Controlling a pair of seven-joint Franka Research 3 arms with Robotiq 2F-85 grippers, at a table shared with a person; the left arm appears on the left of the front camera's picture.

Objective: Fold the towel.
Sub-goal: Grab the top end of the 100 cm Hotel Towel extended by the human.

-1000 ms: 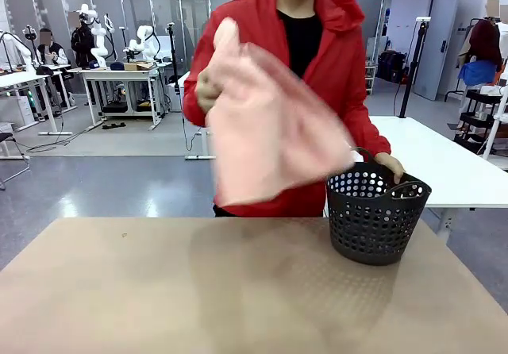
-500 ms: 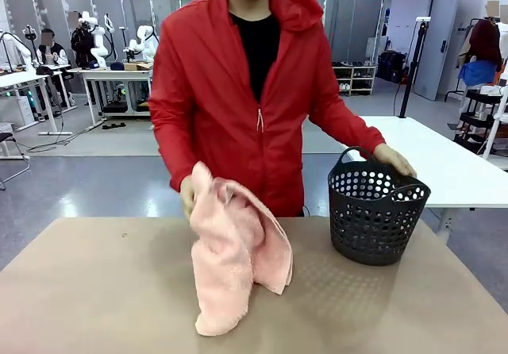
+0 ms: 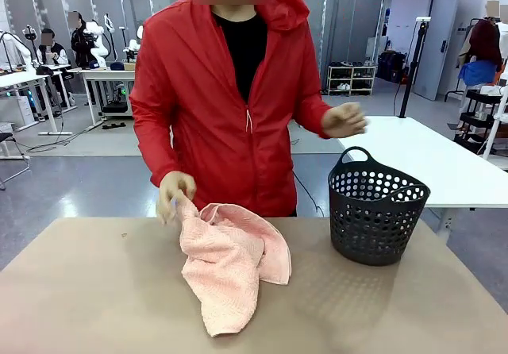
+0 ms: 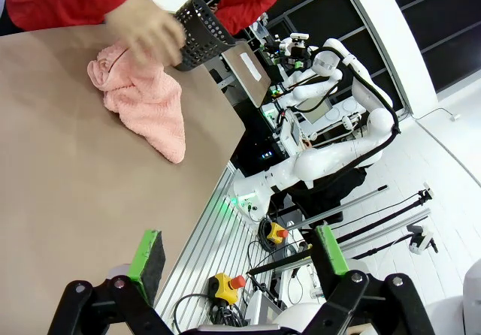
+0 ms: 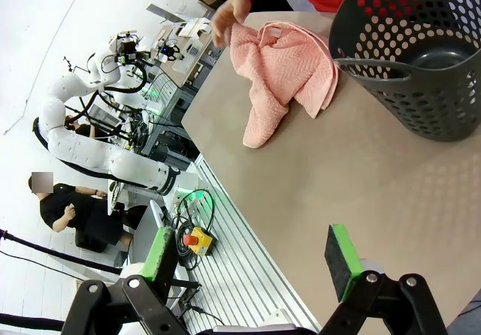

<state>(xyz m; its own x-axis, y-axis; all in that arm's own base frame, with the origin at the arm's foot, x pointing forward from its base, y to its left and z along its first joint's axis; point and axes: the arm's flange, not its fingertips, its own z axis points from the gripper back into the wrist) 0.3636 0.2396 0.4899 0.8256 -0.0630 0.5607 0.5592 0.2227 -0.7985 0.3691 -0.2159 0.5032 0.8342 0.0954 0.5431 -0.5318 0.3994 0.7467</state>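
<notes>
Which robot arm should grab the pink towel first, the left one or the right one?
Probably the left. The towel lies crumpled a bit left of centre, with bare table before the open left gripper. The basket stands over on the right. A person's hand holds a towel corner.

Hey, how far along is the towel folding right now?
Done: the towel lies on the table beside the basket, bunched up. In hand: a person's hand holds one corner of it. Left: all the folding. No neat fold shows yet, and the left gripper and right gripper hang open, apart from the towel.
</notes>
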